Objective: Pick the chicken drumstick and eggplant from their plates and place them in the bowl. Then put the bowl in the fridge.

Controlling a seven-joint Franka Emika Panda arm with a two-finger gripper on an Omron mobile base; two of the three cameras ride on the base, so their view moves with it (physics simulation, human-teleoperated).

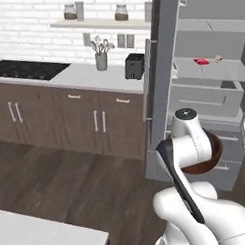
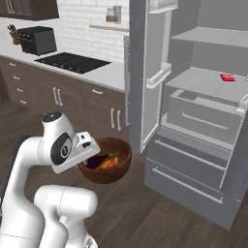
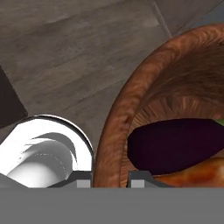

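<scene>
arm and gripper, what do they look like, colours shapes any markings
The arm is glossy white, built of rounded tubular links with dark grey round caps at the joints; one link carries a long dark strip in the left base view. The hand is a boxy white block. The gripper has two small dark grey square finger tips. No cables or lettering can be seen.

Black toaster (image 1: 134,65) + utensil crock (image 1: 101,60) on counter (image 1: 83,76); cooktop (image 1: 27,69) at L; jars on shelf (image 1: 101,23).

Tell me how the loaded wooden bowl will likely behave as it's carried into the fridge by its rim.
The bowl, pinched at one rim by the gripper, looks rigid but may tilt away from that grip. The eggplant and drumstick lie loose inside and could slide.
</scene>
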